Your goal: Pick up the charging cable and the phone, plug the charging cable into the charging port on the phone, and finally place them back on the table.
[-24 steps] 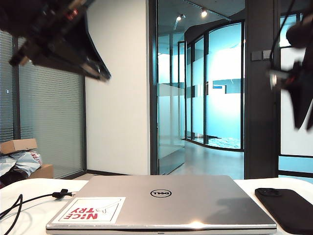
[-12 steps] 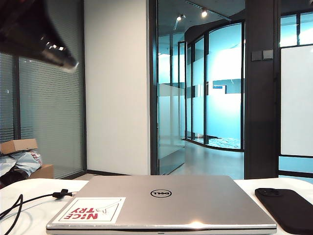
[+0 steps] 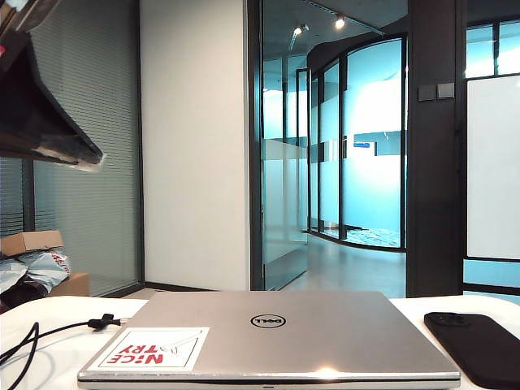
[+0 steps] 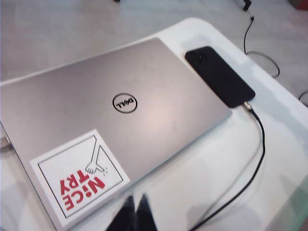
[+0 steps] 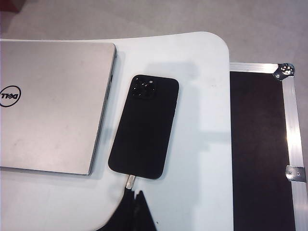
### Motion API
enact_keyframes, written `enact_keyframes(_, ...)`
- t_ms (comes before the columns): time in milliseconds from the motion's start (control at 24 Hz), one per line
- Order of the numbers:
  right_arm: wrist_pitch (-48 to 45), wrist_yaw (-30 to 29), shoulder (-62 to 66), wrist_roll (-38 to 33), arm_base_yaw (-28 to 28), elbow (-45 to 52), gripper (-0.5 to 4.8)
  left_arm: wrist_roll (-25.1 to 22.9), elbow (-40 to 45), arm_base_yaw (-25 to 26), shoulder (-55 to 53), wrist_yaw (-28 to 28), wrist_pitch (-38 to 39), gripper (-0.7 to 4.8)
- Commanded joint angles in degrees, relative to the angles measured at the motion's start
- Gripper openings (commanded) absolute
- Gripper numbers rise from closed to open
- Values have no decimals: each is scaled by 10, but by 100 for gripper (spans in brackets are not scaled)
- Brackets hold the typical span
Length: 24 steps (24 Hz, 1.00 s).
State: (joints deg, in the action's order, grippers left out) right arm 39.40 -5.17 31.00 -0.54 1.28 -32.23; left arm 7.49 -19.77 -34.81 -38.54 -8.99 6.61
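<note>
Your phone (image 5: 144,127) lies flat on the desk (image 5: 202,159) beside the laptop (image 5: 48,106), charging cable (image 4: 257,144) plugged in; left gripper (image 4: 135,208) and right gripper (image 5: 134,204) hover above, both pressed together, empty

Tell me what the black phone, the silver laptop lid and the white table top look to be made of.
The flat matte-black phone looks like a soft rubbery or plastic back: no glare anywhere. The closed silver laptop lid looks like brushed metal, with a soft sheen and faint smudges, though painted plastic is possible. The smooth white table top looks like laminate or coated board, showing diffuse shadows; what lies under the surface cannot be told.
</note>
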Motion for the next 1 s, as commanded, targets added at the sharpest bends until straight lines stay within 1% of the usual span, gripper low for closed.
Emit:
enact_keyframes(42,-25,-5,-24,1,0,13,-1,-2,17,1,9,-2,-43,-6)
enact_keyframes(166,-26,-5,-48,2,0,14,-1,-2,20,1,9,-2,-54,-6)
enact_keyframes(250,-26,-5,-61,1,0,14,-1,-2,20,1,9,-2,-76,-6)
enact_keyframes(416,-27,-5,-66,2,0,14,-1,-2,20,1,9,-2,-83,-6)
enact_keyframes(499,-27,-5,-66,1,0,14,-1,0,20,1,9,-2,-105,-6)
enact_keyframes(624,-27,-5,-66,1,0,14,-1,-3,20,3,16,-1,-163,-6)
enact_keyframes(707,-27,-5,-66,1,0,14,-1,-9,20,15,41,-1,-174,-6)
enact_keyframes(832,-27,-5,-66,1,0,14,-1,-12,20,71,92,-1,-167,-6)
enact_keyframes(915,-27,-5,-66,2,0,14,-1,-16,20,137,131,-1,-150,-6)
enact_keyframes(957,-27,-5,-66,1,0,14,-1,-28,20,189,156,-1,-137,-6)
enact_keyframes(998,-28,-5,-66,2,0,14,-1,-41,21,212,166,-1,-131,-6)
